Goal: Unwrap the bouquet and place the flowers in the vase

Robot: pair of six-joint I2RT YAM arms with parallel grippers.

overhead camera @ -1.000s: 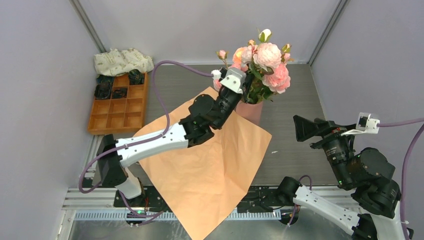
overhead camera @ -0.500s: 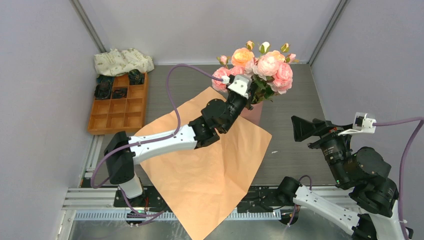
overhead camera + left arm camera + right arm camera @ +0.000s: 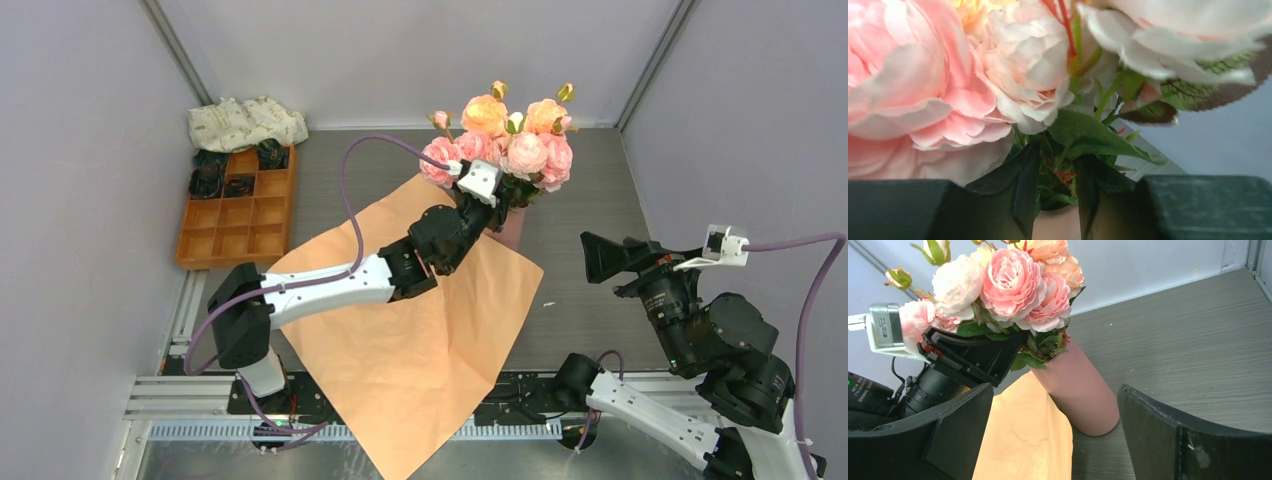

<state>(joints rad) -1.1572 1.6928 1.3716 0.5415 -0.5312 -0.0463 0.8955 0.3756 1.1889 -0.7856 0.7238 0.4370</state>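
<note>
change: pink and peach long-stemmed roses [image 3: 505, 140] sit lower than a second ago, stems inside tall salmon-pink matte vase [image 3: 1078, 385] on grey surface [image 3: 600, 200] | left fingers [image 3: 998, 210] parting around stems (release apparently starting) | right fingers [image 3: 1168, 440] spread wide, empty | task: likely nearly done

vase [image 3: 513, 228]: from above only a sliver shows; the left arm [image 3: 330, 285] and blooms cover the rest.
flowers [image 3: 923, 90]: blurred in the left wrist view, cropped at top and left; lower stems hidden inside the vase.
left gripper [image 3: 1055, 200]: fingers [image 3: 898, 210] cut by the bottom edge.
orange paper [image 3: 420, 330]: near corner cropped from above.
tray [image 3: 232, 238]: dark contents too small to identify.
</note>
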